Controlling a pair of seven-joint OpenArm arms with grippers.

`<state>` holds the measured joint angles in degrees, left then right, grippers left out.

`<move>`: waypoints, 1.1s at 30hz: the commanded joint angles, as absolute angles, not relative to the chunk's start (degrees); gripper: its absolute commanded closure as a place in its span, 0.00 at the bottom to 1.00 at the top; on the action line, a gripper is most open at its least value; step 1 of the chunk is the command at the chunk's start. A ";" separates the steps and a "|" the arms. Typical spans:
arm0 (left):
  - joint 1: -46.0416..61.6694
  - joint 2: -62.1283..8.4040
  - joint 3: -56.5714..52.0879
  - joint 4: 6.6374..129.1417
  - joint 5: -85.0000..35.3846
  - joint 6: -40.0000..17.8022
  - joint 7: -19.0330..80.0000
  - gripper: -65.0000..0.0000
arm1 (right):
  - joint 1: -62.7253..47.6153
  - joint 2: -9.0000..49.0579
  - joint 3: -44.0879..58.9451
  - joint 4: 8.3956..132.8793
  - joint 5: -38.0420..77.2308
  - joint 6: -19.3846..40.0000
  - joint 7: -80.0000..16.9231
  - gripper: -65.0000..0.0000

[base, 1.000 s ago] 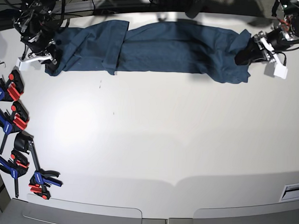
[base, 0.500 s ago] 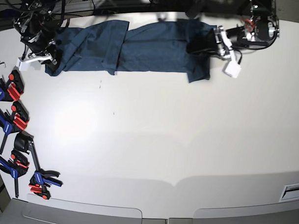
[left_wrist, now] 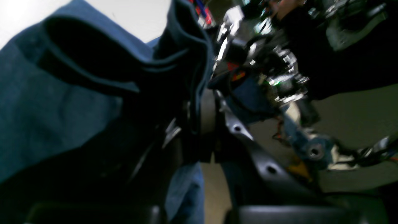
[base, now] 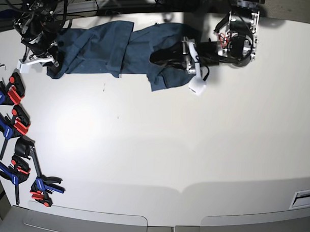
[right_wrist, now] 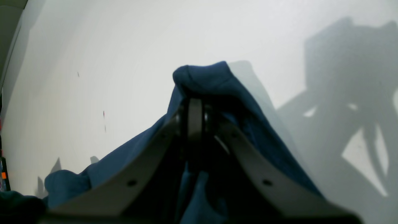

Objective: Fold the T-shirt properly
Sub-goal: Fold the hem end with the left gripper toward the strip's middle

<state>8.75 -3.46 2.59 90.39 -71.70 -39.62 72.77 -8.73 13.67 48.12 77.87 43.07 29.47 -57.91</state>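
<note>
The dark teal T-shirt [base: 106,48] lies as a long band along the table's far edge, its right part doubled back over itself. My left gripper [base: 164,58] is shut on that folded-over end and holds it above the shirt's middle. In the left wrist view the T-shirt [left_wrist: 62,102] drapes over the left gripper [left_wrist: 196,105]. My right gripper [base: 47,59] is shut on the shirt's left end at the far left. In the right wrist view the T-shirt [right_wrist: 202,77] bunches over the tips of the right gripper [right_wrist: 193,115].
Several red-blue-black clamps [base: 12,121] lie along the left edge of the white table [base: 194,148]. A small label [base: 302,197] sits at the near right edge. Cables and frame parts run behind the table's far edge.
My left gripper has carried the shirt's right end far to the left, over the rest of the shirt, so the band is now much shorter. The right arm has stayed still.
</note>
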 commanded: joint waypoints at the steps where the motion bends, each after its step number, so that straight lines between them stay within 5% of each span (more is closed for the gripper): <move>1: 8.05 -2.96 3.18 91.48 -72.93 -40.00 71.90 1.00 | -8.40 14.76 48.36 78.67 44.12 29.74 -56.99 1.00; 33: 8.23 -2.57 8.01 91.48 -56.84 -40.00 62.54 1.00 | -8.38 14.76 48.36 78.67 44.12 29.74 -56.99 1.00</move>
<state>8.71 -2.85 7.90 90.39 -54.89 -39.51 63.77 -8.73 13.67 48.12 77.87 43.07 29.47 -57.89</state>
